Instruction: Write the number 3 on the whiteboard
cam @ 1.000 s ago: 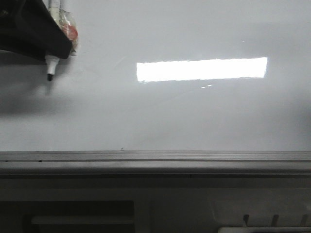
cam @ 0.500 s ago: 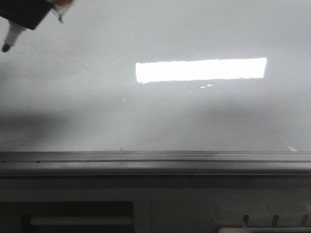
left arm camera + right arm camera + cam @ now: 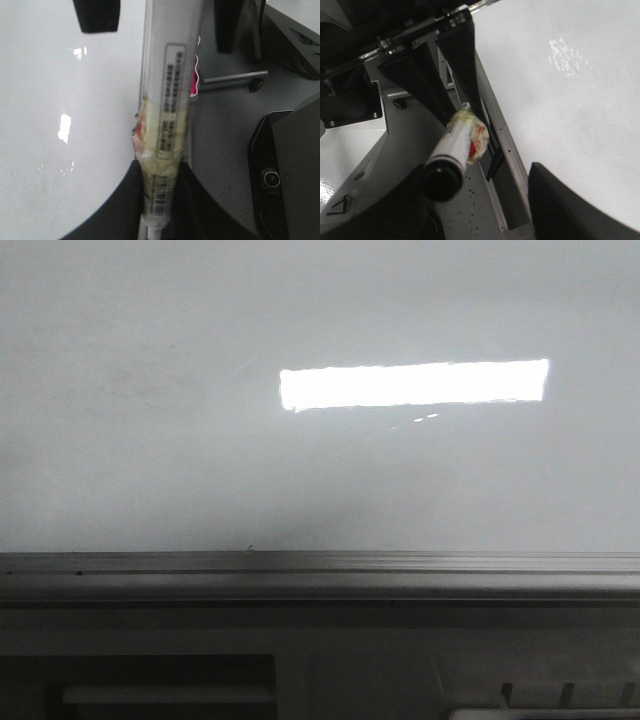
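Left pincer (image 3: 159, 200) is clamped on the taped marker (image 3: 167, 100), which lies along the whiteboard (image 3: 150, 470) edge and is judged clear of the writing surface. Right pincer (image 3: 480, 200) stands apart and empty beside the whiteboard. The number 3: no stroke is visible on the whiteboard, only glare (image 3: 415, 384).

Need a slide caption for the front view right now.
Blank whiteboard with bright rectangular glare; no number 3 or gripper visible.

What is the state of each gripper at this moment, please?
Left gripper: shut on the marker.
Right gripper: open and empty; the left arm's marker merely shows in its view.
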